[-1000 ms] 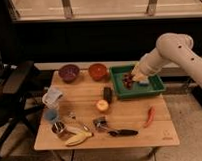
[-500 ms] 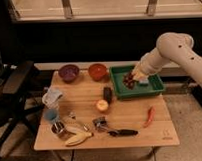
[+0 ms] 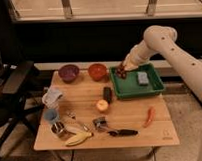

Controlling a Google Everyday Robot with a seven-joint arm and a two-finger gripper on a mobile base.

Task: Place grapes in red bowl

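Note:
The grapes [image 3: 121, 73], a small dark red-purple bunch, hang at the tip of my gripper [image 3: 124, 69], just above the left end of the green tray [image 3: 137, 89]. The gripper is shut on them, and the arm comes in from the upper right. The red bowl [image 3: 97, 71] stands on the wooden table just left of the tray, a short way left of the grapes. It looks empty.
A purple bowl [image 3: 68, 72] stands left of the red one. A grey-blue block [image 3: 143, 78] lies in the tray. On the table are a dark fruit [image 3: 107, 94], an apple [image 3: 102, 105], a red chili [image 3: 150, 116], a banana [image 3: 79, 139], a black-handled tool [image 3: 119, 132] and cups [image 3: 51, 115]. A chair stands at the left.
The gripper and the grapes have moved to the left, from above the tray to over its left end, closer to the red bowl.

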